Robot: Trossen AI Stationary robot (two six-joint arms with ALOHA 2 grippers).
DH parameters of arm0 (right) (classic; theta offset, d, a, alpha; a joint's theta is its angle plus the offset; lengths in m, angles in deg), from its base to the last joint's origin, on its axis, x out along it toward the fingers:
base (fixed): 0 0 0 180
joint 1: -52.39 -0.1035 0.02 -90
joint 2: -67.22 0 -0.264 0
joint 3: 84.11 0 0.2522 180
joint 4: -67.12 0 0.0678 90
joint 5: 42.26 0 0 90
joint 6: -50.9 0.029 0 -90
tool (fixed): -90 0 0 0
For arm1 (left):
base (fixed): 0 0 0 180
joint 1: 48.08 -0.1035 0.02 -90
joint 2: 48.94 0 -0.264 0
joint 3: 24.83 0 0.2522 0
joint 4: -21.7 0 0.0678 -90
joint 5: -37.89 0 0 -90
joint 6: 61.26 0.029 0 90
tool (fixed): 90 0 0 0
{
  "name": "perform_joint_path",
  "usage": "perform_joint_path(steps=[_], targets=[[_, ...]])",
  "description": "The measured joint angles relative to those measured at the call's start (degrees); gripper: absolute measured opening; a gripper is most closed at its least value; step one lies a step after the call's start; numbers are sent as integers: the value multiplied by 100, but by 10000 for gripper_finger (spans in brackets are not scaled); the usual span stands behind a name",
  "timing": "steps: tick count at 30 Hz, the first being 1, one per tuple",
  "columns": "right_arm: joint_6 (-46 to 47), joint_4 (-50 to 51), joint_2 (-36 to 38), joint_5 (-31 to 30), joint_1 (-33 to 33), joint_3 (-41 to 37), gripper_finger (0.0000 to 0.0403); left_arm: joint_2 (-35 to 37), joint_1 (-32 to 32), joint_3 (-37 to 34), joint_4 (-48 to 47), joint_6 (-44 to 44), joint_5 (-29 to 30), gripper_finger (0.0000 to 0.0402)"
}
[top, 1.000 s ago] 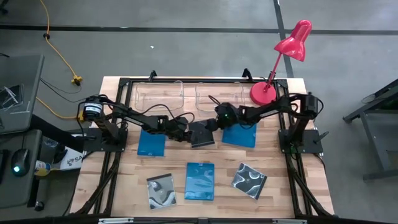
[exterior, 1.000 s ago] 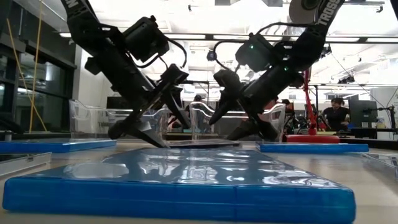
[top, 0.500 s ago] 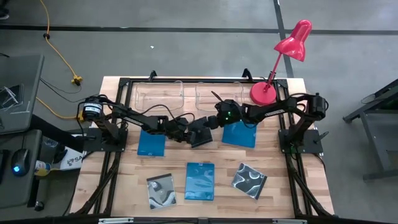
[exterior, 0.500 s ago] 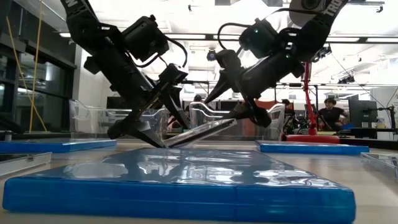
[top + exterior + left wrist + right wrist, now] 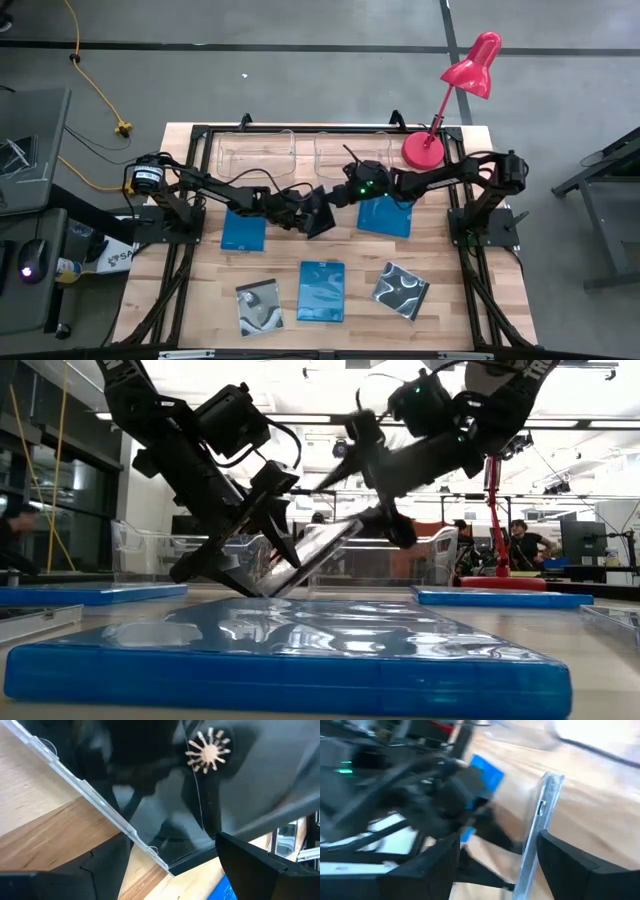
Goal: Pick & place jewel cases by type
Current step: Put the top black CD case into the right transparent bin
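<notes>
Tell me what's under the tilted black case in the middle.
The black jewel case is tipped up between the left gripper and right gripper. Bare wooden table shows beneath; part stays hidden.

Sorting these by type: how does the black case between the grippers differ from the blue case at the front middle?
The black jewel case is dark and tilted up off the table; the blue jewel case is bright blue, larger and lies flat. Both are thin plastic cases.
</notes>
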Motion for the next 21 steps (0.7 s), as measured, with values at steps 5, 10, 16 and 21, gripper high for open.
perform_joint_path(steps=[5, 10, 16, 21], targets=[[48, -72, -13, 4, -2, -7, 245, 0, -2, 0, 4, 1, -3, 291], [-23, 134, -13, -20, -2, -13, 245, 0, -2, 0, 7, 20, 5, 291], [-72, 128, -15, -15, -2, -21, 245, 0, -2, 0, 17, 79, 3, 291], [-53, -66, -22, 72, -2, -24, 245, 0, -2, 0, 39, 139, 1, 291]])
